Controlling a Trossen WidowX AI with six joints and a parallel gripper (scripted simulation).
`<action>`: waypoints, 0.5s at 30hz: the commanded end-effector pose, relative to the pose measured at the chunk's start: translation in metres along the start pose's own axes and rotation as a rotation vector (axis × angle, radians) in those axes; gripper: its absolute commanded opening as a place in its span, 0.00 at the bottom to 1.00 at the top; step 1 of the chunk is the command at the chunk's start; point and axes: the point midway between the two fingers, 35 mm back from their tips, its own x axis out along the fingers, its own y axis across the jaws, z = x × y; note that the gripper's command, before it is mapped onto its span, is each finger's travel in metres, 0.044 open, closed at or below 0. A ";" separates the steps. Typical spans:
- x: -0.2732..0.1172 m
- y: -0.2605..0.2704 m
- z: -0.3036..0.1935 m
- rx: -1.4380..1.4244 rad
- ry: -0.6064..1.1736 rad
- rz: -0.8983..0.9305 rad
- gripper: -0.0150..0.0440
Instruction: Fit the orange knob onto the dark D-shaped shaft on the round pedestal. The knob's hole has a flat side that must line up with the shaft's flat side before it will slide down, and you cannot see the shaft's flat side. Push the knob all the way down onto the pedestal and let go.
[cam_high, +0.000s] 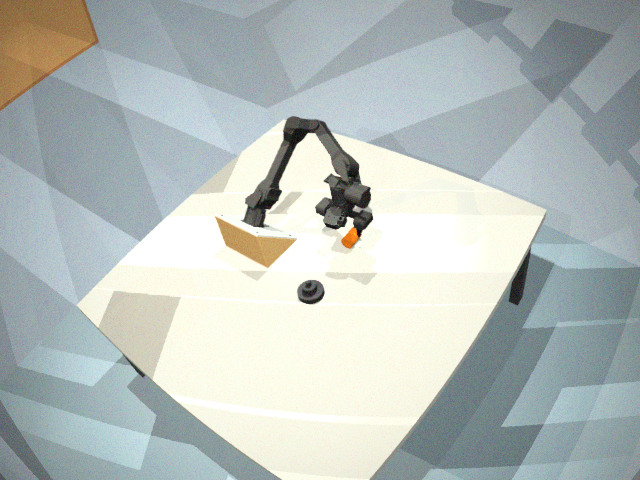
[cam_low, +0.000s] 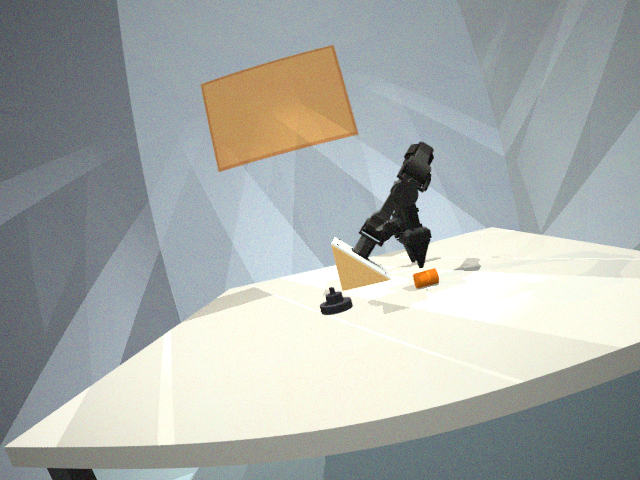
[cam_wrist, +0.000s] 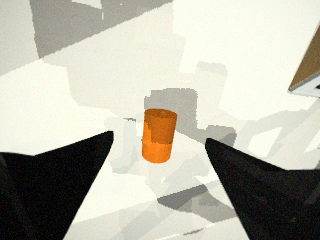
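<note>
The orange knob (cam_high: 349, 238) (cam_low: 425, 278) (cam_wrist: 159, 136) is a cylinder lying on its side on the table. In the wrist view it shows between and beyond the fingertips, about midway between them. My gripper (cam_wrist: 161, 138) is open and empty, above the knob and pointing down. In the exterior view its fingertips show just above the knob. The round pedestal (cam_high: 310, 294) (cam_low: 336, 305) is dark and stands on the table with its shaft (cam_high: 309, 283) (cam_low: 331, 290) upright and bare. The shaft's flat side cannot be made out, nor can the knob's hole be seen clearly.
A wedge-shaped mount (cam_high: 248, 245) (cam_low: 356, 269) with tan sides and a white top stands at the arm's base; its corner (cam_wrist: 307, 75) shows at the right in the wrist view. A translucent orange panel (cam_high: 41, 46) (cam_low: 273, 108) is in the background. The table (cam_high: 310, 372) (cam_low: 258, 377) carries everything.
</note>
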 end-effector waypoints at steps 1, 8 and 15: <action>0.006 -0.001 0.000 0.009 0.007 -0.001 1.00; 0.017 0.000 0.000 0.009 0.006 -0.001 1.00; 0.028 0.000 0.000 0.009 0.006 0.000 1.00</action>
